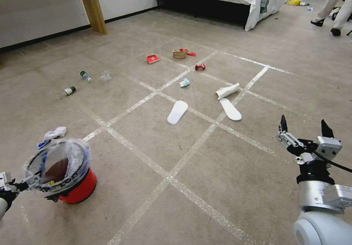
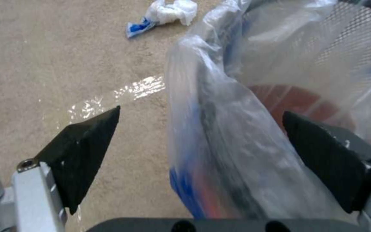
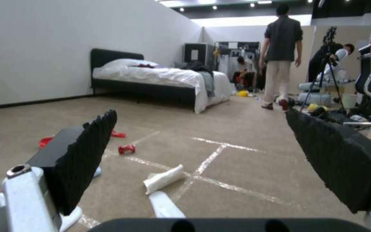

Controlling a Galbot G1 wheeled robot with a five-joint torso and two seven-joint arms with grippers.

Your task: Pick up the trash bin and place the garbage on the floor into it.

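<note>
While the left gripper (image 2: 200,119) straddles the liner-wrapped rim of the tilted trash bin (image 1: 75,186) on the floor (image 1: 205,171), fingers spread and not yet clenched, the right gripper (image 1: 305,125) hovers released above the carpet, white slippers (image 1: 177,112) lying well ahead.

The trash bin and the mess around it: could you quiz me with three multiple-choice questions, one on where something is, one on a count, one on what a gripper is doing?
1. Where is the trash bin?
A. at the left gripper, on the floor
B. under the bed
C. at the right gripper

2. How many flat white slippers lie on the carpet?
A. none
B. two
C. five

3. What state is the right gripper in?
A. shut on a can
B. shut on a slipper
C. open, holding nothing

Answers:
1 A, its lined rim sits between the left gripper's spread fingers.
2 B, the second slipper lies nearby.
3 C, its fingers stand apart above bare carpet.
</note>
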